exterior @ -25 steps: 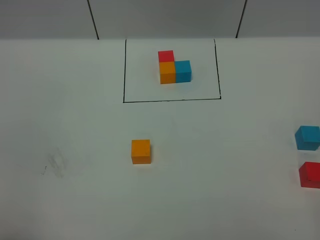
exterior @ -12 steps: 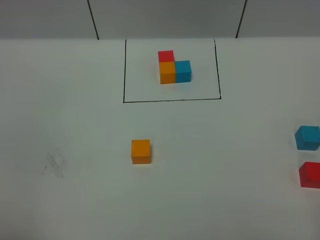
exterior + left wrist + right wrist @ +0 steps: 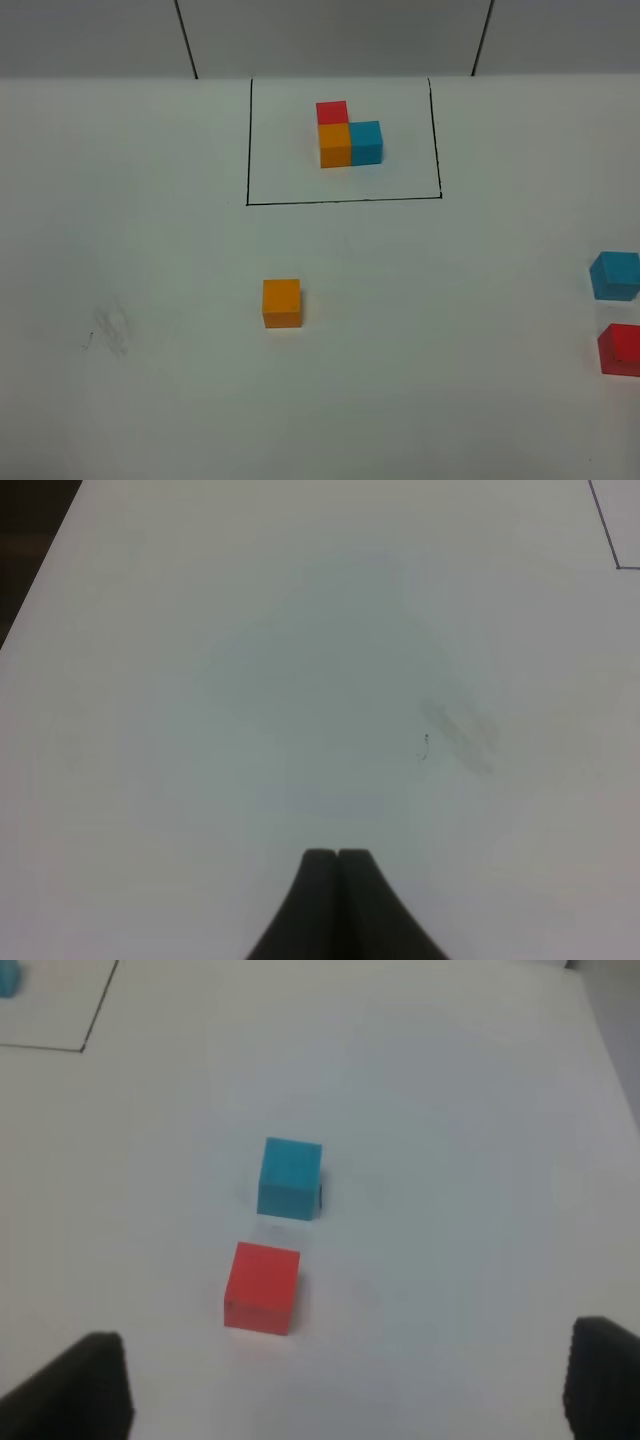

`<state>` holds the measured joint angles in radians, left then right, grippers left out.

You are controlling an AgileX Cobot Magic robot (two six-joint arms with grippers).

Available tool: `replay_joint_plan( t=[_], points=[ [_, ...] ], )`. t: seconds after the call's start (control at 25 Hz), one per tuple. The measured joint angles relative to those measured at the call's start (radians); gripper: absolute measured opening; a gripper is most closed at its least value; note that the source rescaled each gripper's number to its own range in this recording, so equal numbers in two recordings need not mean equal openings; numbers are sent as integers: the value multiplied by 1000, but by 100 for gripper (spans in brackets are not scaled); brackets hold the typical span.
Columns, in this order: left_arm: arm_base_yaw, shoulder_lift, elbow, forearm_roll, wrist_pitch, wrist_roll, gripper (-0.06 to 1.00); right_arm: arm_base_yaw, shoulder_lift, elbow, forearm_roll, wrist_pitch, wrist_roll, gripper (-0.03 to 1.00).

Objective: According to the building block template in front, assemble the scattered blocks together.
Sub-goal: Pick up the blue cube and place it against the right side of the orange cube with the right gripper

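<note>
Fingers (image 3: 95,1385) of your right gripper (image 3: 350,1370) stand wide apart with nothing between them, above the desk (image 3: 480,400) near its right edge. Your left gripper (image 3: 337,856) has its fingers pressed together on nothing, over bare desk beside a faint grey smudge (image 3: 462,730) toward the left edge.

By the far edge, in the middle, a black frame (image 3: 250,140) holds the template (image 3: 349,140): an orange cube at the corner, a red one touching its far side, a blue one touching its right side.

The loose orange block (image 3: 282,303) sits alone near the middle of the desk. The blue block (image 3: 614,276) and the red block (image 3: 620,349) lie at the right edge, near each other but not touching, with the blue one on the far side.

I judge that you are at the first step, because no loose blocks are joined yet. Your right gripper looks ready to pick, and the red block is the closer one. Next you should lower the fingers on both sides of it, square to its faces, close them, and carry it to the far side of the orange block.
</note>
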<state>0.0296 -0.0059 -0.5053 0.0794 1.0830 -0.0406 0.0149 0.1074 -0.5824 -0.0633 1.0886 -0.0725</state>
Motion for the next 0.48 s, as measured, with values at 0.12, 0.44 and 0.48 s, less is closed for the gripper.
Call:
replay_joint_plan(
  t=[0.12,0.44,0.48],
  points=[
    [0,0,0,0,0,0,0,0,107,-40,0,-6,13,86],
    [0,0,0,0,-1,0,0,0,426,-80,1,-143,50,85],
    [0,0,0,0,-1,0,0,0,466,-80,1,-160,60,85]
  ],
)
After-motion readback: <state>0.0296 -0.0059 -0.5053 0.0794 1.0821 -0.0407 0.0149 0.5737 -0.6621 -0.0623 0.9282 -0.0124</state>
